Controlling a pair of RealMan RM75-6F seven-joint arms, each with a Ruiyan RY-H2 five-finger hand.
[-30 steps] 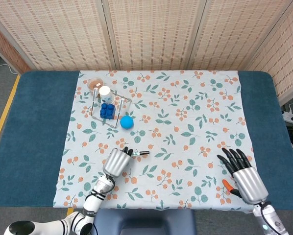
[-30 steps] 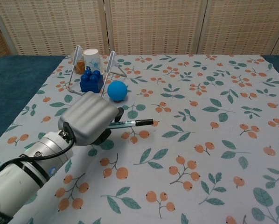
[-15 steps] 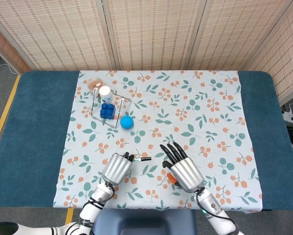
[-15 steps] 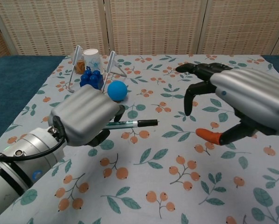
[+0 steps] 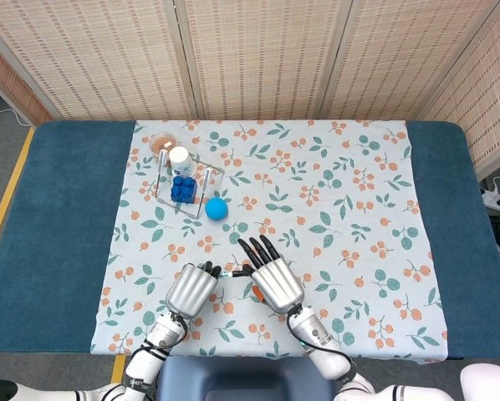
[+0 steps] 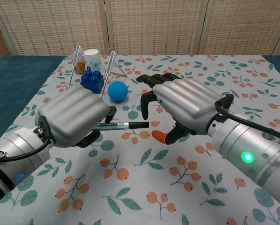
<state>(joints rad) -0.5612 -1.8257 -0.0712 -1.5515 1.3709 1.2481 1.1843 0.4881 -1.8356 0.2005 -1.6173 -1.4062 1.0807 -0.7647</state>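
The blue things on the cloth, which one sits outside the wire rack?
The blue ball, round and loose on the cloth beside the wire rack; the blue block stack stands inside it.

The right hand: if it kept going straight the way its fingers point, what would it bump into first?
Probably the blue ball. In the head view the right hand points up and slightly left across the tablecloth, with only bare cloth before the ball. The hand's height is hard to judge, so it might pass over it.

The left hand (image 6: 74,117) covers most of the pen (image 6: 123,125); only the dark tip end shows past its fingers. From the head view, the right hand (image 5: 275,282) hides whether its fingers touch that tip. Behind both hands, the cup (image 6: 91,58) stands partly behind the blue blocks (image 6: 92,80).
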